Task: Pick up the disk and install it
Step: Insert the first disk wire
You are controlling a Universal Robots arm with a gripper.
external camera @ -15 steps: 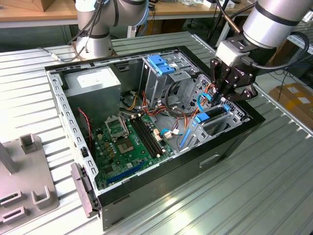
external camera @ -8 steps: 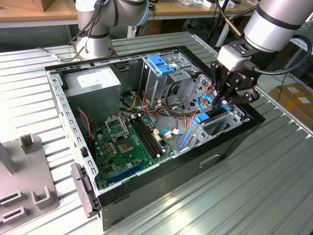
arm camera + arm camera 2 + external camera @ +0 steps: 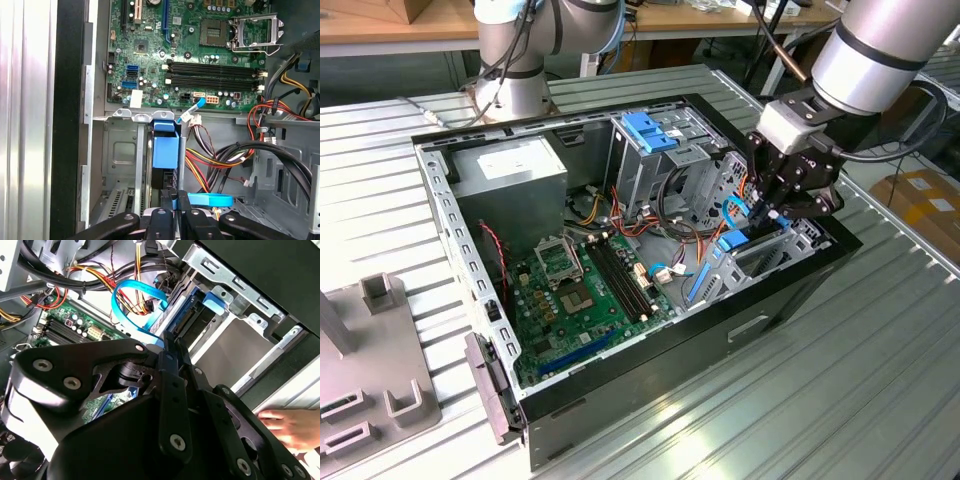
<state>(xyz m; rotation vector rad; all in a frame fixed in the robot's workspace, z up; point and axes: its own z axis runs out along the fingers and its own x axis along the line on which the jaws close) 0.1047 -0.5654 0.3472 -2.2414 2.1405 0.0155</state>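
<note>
1. Black open computer case [image 3: 650, 368]: I see it lying on its side on the ribbed metal tabletop [image 3: 840, 385], with the green motherboard [image 3: 575, 290] flat on its floor.
2. The disk [image 3: 732, 241]: a grey drive in a bright blue plastic carrier, standing on edge in the sheet-metal bay at the case corner on the exterior view's right. In the first wrist view the blue end of its carrier [image 3: 165, 147] sits in the slot just below the bay's top rail. In the second wrist view the same blue end [image 3: 216, 301] lies against that rail.
3. Black claw [image 3: 763, 215]: it hangs inside the case directly over the bay. In both wrist views its fingers are drawn together [image 3: 175, 201] [image 3: 170, 342], tips just beside the carrier. They most likely pinch something.
4. Flat blue data cable [image 3: 132, 290]: it loops past the fingertips, running close beside them [image 3: 210, 200].
5. Large grey power-supply box [image 3: 510, 170] and grey metal cage with a blue cap [image 3: 648, 130]: both sit at the far side of the case, well apart from the claw.
6. A person's hand [image 3: 290, 427]: it rests outside the case wall.
</note>
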